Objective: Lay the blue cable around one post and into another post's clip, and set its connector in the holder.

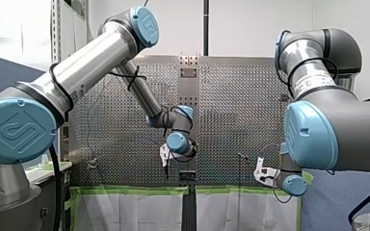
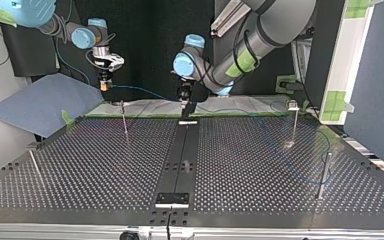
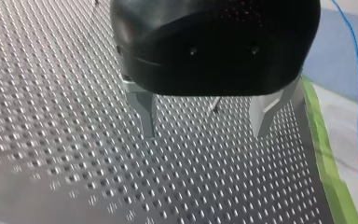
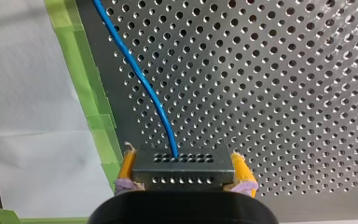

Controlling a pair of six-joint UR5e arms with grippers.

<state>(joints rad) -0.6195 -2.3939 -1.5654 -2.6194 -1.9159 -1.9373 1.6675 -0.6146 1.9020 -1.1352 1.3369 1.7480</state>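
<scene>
Cable routing, connector gripped. Front view: both arms reach over the perforated table (image 1: 231,106). Top view: blue cable (image 2: 145,91) trails from the right gripper (image 2: 105,86), near a post (image 2: 125,120). Left wrist view: left gripper (image 3: 204,131) spread, empty. Right wrist view: yellow pads (image 4: 243,170) clamp the connector (image 4: 182,164). Next, probably: lead the cable around a post, tension light.

We are in a robotics lab. Our left arm (image 1: 91,57) and right arm (image 1: 337,120), both industrial, flank a perforated metal table (image 2: 80,170). Green tape (image 1: 130,190) edges it at the front view's six o'clock. A thin post (image 2: 323,175) stands at the top view's four o'clock, and a bare white wall (image 1: 250,24) rises at the front view's twelve.
</scene>
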